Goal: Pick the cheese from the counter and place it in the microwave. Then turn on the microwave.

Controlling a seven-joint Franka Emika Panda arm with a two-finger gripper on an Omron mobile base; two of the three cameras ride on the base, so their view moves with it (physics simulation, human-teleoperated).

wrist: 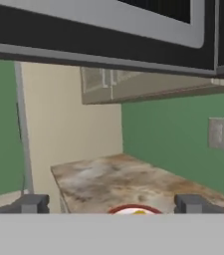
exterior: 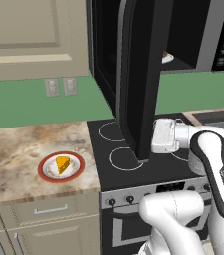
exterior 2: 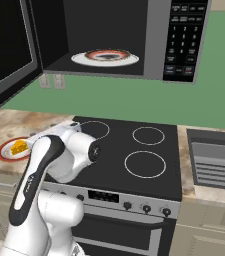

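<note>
Cheese: small orange-yellow wedge, lying on a round white plate with a red rim. Plate sits on the marbled desk, near its front edge and close to the desk's right end, where it meets the stove. Cheese is untouched, nothing gripping it. In the right base view the wedge shows at the far left, partly behind the arm's white forearm.

Black glass stovetop with white ring marks adjoins the desk's right end; knobs run along the stove's front panel below.

Microwave hangs above the stovetop, its door swung wide open toward the left. Inside the cavity, a white turntable plate with a red and dark ring sits on the floor. Button panel on the microwave's right side.

Claw: seen in the hand view, fingertips set far apart, nothing between them. The top of the red-rimmed plate peeks up between the tips, with the desk stretching beyond toward a beige wall and green backsplash. The wrist is over the stovetop's left half, below the open door, pointing left toward the desk.

A sink basin sits in the counter to the right of the stove. Two outlets on the green wall above the desk; beige cabinet above them.
</note>
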